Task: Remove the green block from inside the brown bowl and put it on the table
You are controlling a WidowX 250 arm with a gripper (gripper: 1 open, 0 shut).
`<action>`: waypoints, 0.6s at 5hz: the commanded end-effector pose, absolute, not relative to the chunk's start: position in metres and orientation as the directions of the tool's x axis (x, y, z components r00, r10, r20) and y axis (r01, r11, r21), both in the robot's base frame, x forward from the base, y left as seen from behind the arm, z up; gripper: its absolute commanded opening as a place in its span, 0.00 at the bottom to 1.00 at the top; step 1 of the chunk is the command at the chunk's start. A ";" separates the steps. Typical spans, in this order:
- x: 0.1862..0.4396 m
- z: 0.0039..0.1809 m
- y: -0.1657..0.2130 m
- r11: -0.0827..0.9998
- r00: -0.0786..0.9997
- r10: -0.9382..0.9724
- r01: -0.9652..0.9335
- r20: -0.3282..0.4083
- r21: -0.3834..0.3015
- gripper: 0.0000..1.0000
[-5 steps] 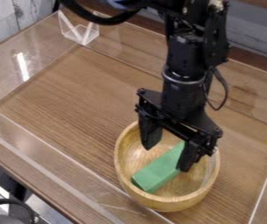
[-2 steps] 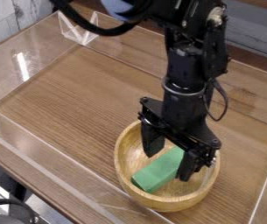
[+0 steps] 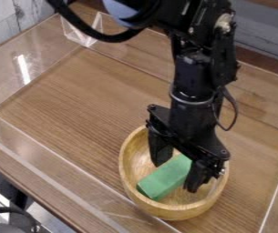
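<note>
Claw [image 3: 182,165] wide open, empty — straddling green block [image 3: 166,176] (long axis diagonal) in brown bowl [image 3: 138,157].

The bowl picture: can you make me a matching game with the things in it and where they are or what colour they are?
Things:
1. green block
2. brown bowl
3. tool
4. table

Descriptions:
A. black, open, pointing down into the bowl
B. lying inside the bowl
C. dark-streaked wood with clear walls around it
D. round, light tan, sitting on the table

Pairs: 1-B, 2-D, 3-A, 4-C
</note>
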State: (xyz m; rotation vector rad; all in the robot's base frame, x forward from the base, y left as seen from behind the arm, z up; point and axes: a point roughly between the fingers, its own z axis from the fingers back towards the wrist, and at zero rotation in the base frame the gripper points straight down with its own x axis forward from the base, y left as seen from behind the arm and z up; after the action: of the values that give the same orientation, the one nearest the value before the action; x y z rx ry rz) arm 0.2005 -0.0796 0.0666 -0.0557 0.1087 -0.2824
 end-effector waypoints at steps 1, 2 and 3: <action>0.203 0.069 -0.084 0.954 0.953 -0.296 0.291 -0.069 -0.077 1.00; 0.203 0.064 -0.083 0.953 0.952 -0.298 0.293 -0.067 -0.076 1.00; 0.203 0.057 -0.083 0.952 0.951 -0.302 0.297 -0.065 -0.074 1.00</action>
State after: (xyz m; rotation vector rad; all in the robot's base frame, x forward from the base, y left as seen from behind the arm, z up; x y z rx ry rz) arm 0.1991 -0.0795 0.0513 -0.0588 0.1054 -0.2937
